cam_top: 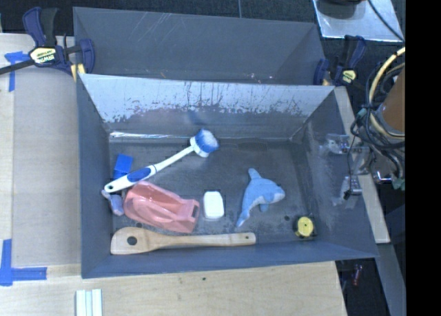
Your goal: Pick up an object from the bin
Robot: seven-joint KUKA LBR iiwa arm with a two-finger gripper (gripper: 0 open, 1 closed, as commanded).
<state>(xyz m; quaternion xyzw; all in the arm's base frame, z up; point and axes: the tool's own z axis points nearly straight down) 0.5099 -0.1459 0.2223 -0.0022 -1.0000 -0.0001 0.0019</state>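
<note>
Gripper [351, 173] at frame right, over bin [93, 191] rim; spread or pressed together, can't tell. Nearest: small yellow-and-black round thing, probably light. Pinch across body.

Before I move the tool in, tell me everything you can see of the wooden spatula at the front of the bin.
The wooden spatula is pale wood in one piece: a broad rounded blade with a small hole at the left end, and a long straight handle running right. It lies flat on the bin floor along the front wall. The pink crumpled thing behind it seems to touch the blade's edge; the white block and blue dolphin lie apart.
</note>
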